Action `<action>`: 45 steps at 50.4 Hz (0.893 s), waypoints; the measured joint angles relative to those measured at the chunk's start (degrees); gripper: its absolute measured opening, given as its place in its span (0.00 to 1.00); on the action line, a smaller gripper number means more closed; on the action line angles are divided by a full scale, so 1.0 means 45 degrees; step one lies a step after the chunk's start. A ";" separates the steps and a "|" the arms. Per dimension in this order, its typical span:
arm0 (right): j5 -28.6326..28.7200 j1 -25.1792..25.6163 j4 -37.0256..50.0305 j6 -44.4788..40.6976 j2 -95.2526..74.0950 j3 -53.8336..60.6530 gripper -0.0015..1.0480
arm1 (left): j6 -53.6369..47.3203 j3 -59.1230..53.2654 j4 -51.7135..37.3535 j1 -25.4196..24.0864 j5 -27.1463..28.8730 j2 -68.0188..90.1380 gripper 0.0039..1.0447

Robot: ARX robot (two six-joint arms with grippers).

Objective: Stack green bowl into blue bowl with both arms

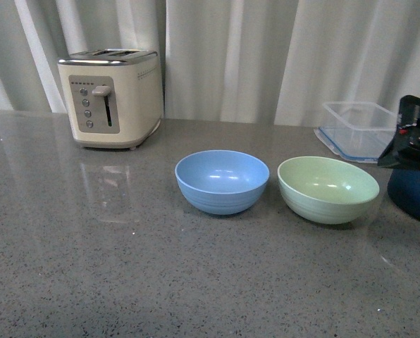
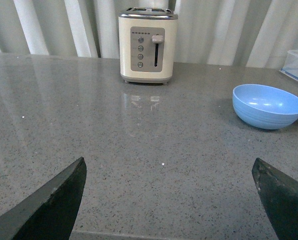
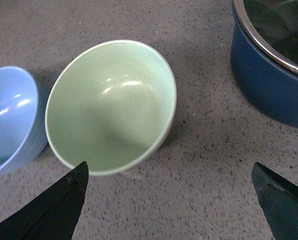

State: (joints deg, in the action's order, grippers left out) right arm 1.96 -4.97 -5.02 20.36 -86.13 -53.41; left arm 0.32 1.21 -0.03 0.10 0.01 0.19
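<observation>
Right gripper [image 3: 169, 200]: jaws wide apart, empty, over the counter [image 1: 125, 267] just beside green bowl [image 3: 109, 107]. Left gripper [image 2: 169, 197]: spread, empty. Green bowl sits toward the right edge, blue bowl [image 1: 222, 181] just beside it, centreward.

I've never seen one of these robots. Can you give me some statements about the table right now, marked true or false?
The green bowl already sits inside the blue bowl. False: they stand side by side on the counter.
Both bowls are empty. True.
The toaster stands between the bowls. False: it stands further back, left of the blue bowl.
The right gripper is open, holding nothing. True.
</observation>
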 joint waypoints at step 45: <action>-0.1870 0.0034 -0.1010 0.1331 -0.6086 -0.4775 0.50 | -0.0005 0.0000 0.0000 0.0000 0.0000 0.0000 0.94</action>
State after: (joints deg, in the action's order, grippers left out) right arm -6.46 -4.82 -9.56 26.35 -113.51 -74.89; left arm 0.30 1.21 -0.03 0.10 0.01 0.19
